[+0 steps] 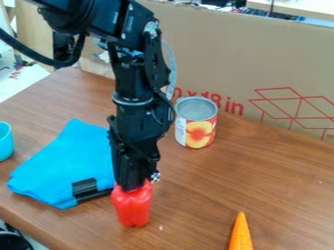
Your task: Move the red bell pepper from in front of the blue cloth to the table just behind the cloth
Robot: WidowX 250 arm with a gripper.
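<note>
Watching from my station, taking the can point(196, 122) as landmark. My gripper point(133, 183) hangs down on the camera side of the can, off toward view left, its lower end meeting the top of a red ribbed object point(132, 207). Cannot tell how far open it is, nor whether it has hold of the red object or only touches it. Red object upright, nearer the camera than the can, low over the wooden table point(202, 195) or on it; contact beneath unclear. Blue cloth point(55, 166) spread left of the can, a black piece point(85, 188) at its near edge; blue cup point(5, 141) farther left, partly cut off. Orange carrot point(240, 234) nearer the camera than the can, slightly right. Cardboard point(228, 53) stands behind the can.

Progress, my judgement: approach done, gripper at the red object; secure grip unconfirmed. If this is a pick, lift and placing are left; if a set-down, release and withdrawal are left
</note>
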